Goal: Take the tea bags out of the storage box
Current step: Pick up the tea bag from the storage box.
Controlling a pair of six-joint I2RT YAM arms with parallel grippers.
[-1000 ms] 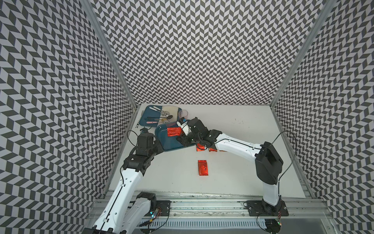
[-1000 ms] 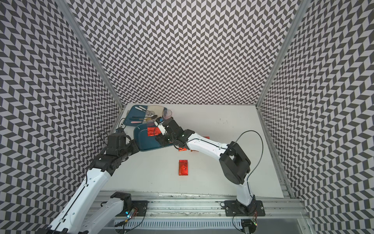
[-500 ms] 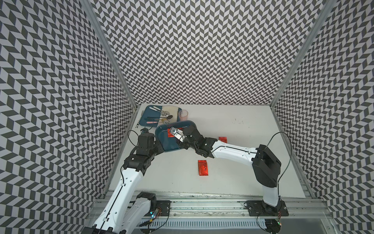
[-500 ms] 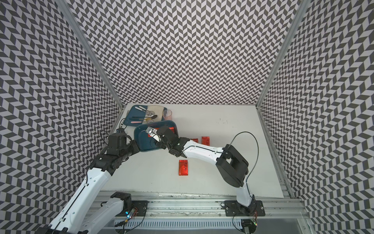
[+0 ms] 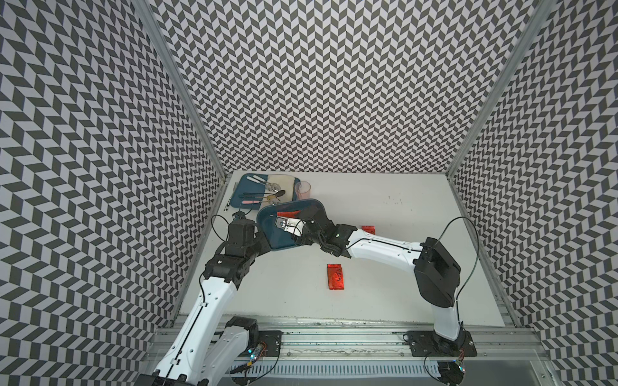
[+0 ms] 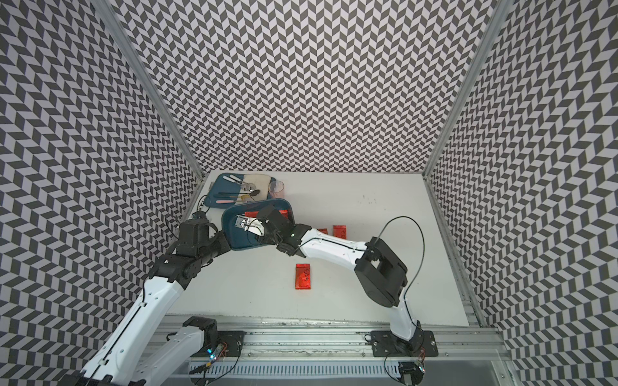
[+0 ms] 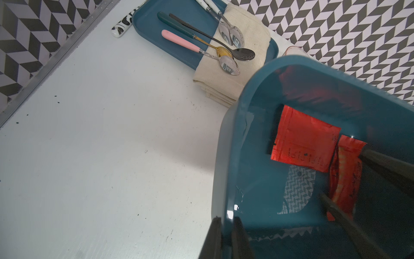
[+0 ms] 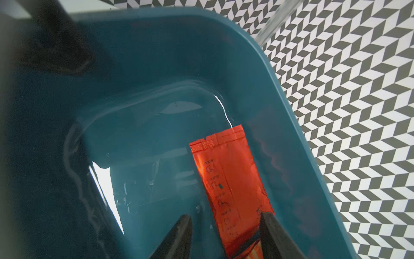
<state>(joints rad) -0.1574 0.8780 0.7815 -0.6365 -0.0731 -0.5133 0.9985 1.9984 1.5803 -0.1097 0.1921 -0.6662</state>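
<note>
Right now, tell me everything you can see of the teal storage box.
The storage box is a glossy teal plastic tub with rounded corners and a reflective floor. It is held up above the white table, toward the far left, just in front of the spoon tray. The left hand is pinched shut on its near wall. Inside lie a flat tea bag and a second tea bag, which the open right hand straddles. Whether the box is tipped is unclear.
</note>
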